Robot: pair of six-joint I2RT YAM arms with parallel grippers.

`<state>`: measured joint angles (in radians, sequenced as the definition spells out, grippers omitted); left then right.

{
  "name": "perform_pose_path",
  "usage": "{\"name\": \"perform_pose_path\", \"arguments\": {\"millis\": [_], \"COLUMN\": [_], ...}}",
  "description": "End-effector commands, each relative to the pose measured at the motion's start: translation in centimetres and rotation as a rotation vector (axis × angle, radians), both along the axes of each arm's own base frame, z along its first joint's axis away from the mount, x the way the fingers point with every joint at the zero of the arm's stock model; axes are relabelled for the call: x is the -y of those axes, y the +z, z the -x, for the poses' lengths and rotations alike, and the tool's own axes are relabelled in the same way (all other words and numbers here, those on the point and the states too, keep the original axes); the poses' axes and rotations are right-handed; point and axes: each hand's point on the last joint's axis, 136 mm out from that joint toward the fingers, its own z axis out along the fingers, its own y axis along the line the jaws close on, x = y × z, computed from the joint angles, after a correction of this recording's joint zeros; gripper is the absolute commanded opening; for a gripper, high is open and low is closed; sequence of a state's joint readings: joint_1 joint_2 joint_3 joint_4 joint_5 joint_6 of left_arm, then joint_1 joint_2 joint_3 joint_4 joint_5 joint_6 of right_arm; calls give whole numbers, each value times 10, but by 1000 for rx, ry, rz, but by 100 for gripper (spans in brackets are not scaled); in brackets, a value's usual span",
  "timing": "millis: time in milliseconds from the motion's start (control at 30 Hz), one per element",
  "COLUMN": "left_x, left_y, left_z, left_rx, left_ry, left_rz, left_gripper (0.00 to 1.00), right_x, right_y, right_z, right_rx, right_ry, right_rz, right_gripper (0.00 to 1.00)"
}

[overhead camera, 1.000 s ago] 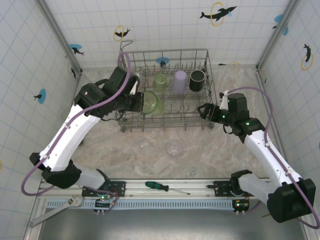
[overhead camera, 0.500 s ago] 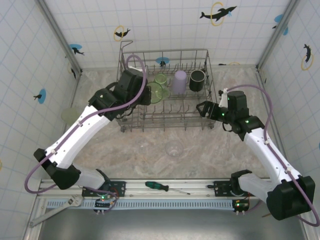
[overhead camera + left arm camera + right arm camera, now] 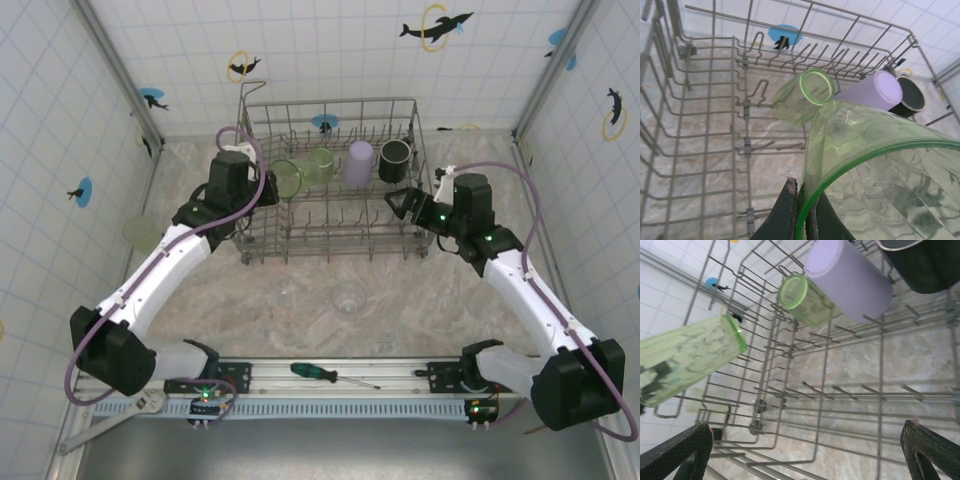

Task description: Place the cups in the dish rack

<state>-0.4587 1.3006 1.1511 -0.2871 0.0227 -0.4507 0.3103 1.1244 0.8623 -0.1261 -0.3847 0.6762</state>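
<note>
Marbled tabletop (image 3: 250,290) within tiled walls, dish rack (image 3: 330,101) at far centre, part loaded

Noted left gripper (image 3: 268,184) clenched on rim of a green tumbler (image 3: 286,178), held on its side above tines at rack's back-left. Seen from left wrist: dark fingers (image 3: 787,212) pinching that rim. Confirmed three pieces lodged along back row, left to right: second green tumbler (image 3: 320,163), lilac tumbler (image 3: 359,162), black mug (image 3: 394,160). Found right gripper (image 3: 400,203) with jaws spread wide, nothing between them, hovering at rack's right side. Logged clear tumbler (image 3: 348,296) on table in front of rack, fainter clear one (image 3: 287,293) to its left, third green tumbler (image 3: 140,232) by left wall. Recorded screwdriver (image 3: 320,374) on near rail
</note>
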Motion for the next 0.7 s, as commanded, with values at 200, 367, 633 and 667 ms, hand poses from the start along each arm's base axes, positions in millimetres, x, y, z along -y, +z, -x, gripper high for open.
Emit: {"name": "perform_pose_path", "arguments": {"millis": [200,367,633,667], "left_x": [25,22,35,37], "left_y": [29,24,20,22], "left_z": [-20,-31,-36,-37], "left_rx": [51,25,-21,-21], "left_ry": [-132,-157,-284,-298], "left_rz": [276,399,571,584], "left_gripper": [0,0,0,0], "right_x": [-42,-58,-77,-80], "right_y": [43,52,68,69], "right_z": [-23,-35,-53,-56], "right_rx": [94,101,120,119], "right_ry": [98,142,188,192], "right_rz": [-198,-289,-422,-437], "right_gripper": [100,100,100,100]}}
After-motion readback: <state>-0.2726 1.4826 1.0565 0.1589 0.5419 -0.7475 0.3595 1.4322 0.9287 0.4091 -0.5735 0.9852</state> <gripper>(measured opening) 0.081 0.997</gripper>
